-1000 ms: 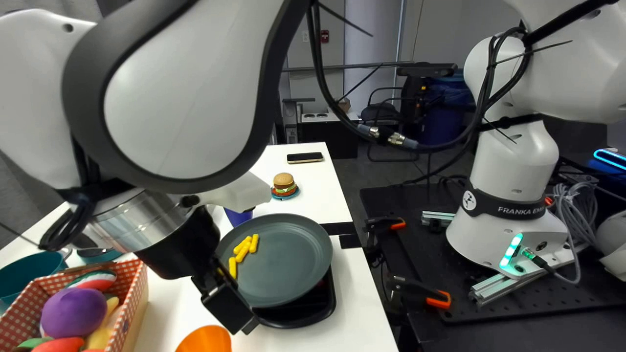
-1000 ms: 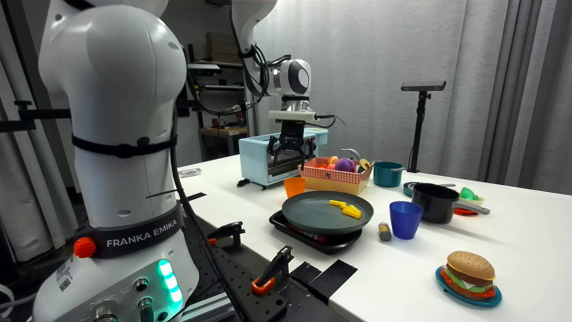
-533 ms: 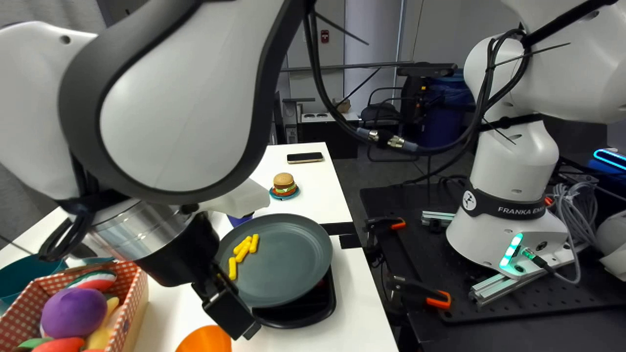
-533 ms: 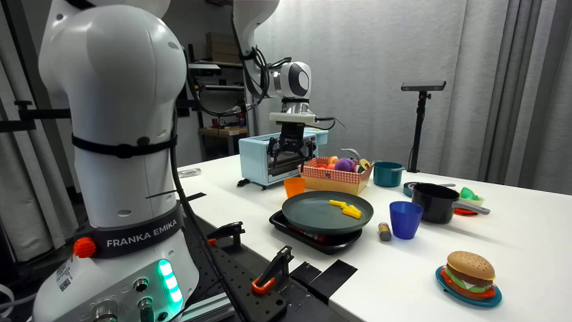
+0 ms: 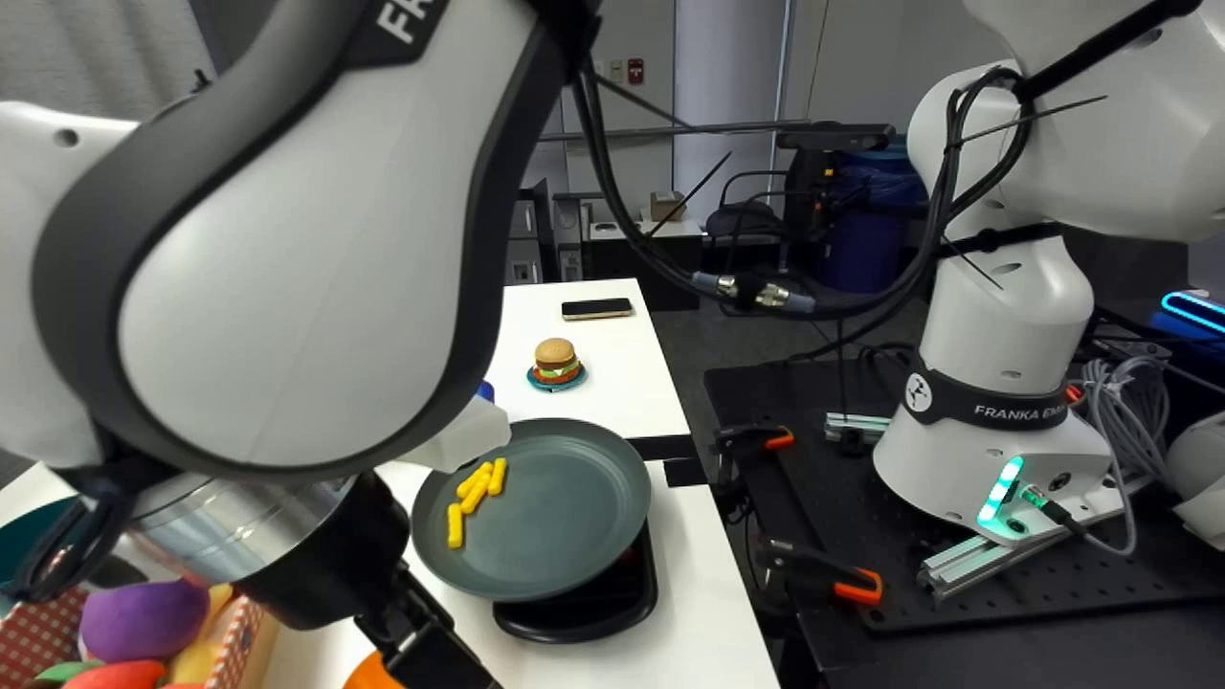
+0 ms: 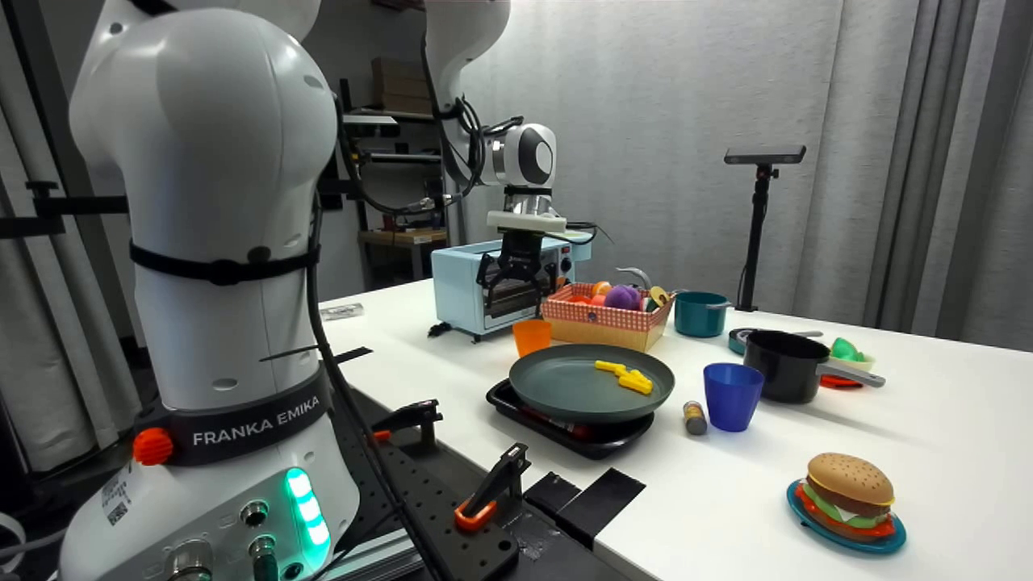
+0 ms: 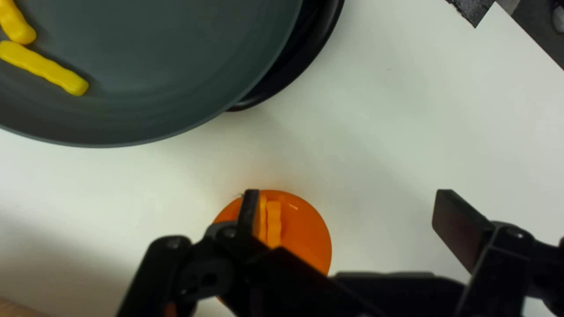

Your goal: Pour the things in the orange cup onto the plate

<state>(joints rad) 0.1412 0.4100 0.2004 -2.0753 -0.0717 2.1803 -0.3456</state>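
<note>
The orange cup [image 6: 532, 337] stands upright on the table beside the plate; the arm hides most of it in an exterior view [image 5: 369, 674]. In the wrist view the cup [image 7: 308, 229] shows from above with yellow sticks [image 7: 274, 222] inside. The dark grey-green plate [image 5: 574, 507] rests on a black tray and holds several yellow sticks [image 5: 476, 486]. It also shows in the wrist view [image 7: 185, 61]. My gripper [image 7: 346, 211] is open and empty, pointing down above the cup [image 6: 514, 303]. One finger overlaps the cup in the wrist view; the other is over bare table.
The black tray [image 6: 593, 440] sits under the plate. A checkered basket of toy food [image 6: 601, 327] and a light blue toaster oven [image 6: 464, 290] stand near the cup. A blue cup [image 6: 732, 395], small bottle [image 6: 694, 418], black pot [image 6: 783, 371] and toy burger [image 6: 847, 492] are farther along.
My gripper has moved lower in both exterior views; it now covers more of the orange cup in one of them. The cup, plate and yellow sticks have not moved.
</note>
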